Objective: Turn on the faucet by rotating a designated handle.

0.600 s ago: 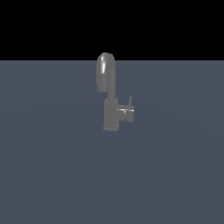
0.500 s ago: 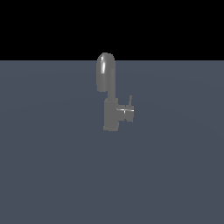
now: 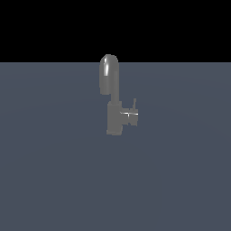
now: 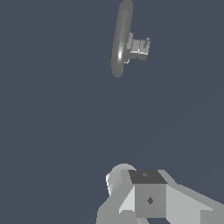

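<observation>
Nothing has moved since a moment ago: the faucet and its handle sit untouched, well apart from the gripper, whose finger state I cannot tell.

a bare simulated scene: flat slate-blue floor, black void behind, no furnishings.

A flat, uniform slate-blue ground plane is seen filling the lower part of the exterior view, bare of texture or seams. Above a straight horizon line, a plain black void is shown. Soft, even lighting is cast throughout. In the wrist view, the same slate-blue surface fills the frame.
</observation>
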You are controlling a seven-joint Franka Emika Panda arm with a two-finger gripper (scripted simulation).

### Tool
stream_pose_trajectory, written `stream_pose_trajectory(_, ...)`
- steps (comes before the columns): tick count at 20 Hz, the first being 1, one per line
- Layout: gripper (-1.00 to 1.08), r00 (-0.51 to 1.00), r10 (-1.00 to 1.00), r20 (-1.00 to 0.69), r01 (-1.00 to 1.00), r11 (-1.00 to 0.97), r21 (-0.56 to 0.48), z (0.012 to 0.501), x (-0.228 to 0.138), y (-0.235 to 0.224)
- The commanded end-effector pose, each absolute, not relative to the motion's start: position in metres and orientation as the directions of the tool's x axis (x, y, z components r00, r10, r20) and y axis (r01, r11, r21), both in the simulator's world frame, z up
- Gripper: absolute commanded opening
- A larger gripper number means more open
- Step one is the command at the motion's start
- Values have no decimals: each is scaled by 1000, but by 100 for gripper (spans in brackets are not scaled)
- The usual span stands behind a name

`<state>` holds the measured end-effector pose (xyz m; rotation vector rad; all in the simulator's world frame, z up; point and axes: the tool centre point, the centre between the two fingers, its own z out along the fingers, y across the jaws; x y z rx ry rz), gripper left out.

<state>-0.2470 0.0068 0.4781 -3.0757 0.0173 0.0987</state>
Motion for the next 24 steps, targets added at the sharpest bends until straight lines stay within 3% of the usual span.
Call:
stream_pose_trajectory(1, -100, 996, -27, -81, -34, -996, -81, 477, -240, 7)
stream_pose_trajectory(24, -100, 870, -281, -406, -422, -850, -316, 436, -114, -10)
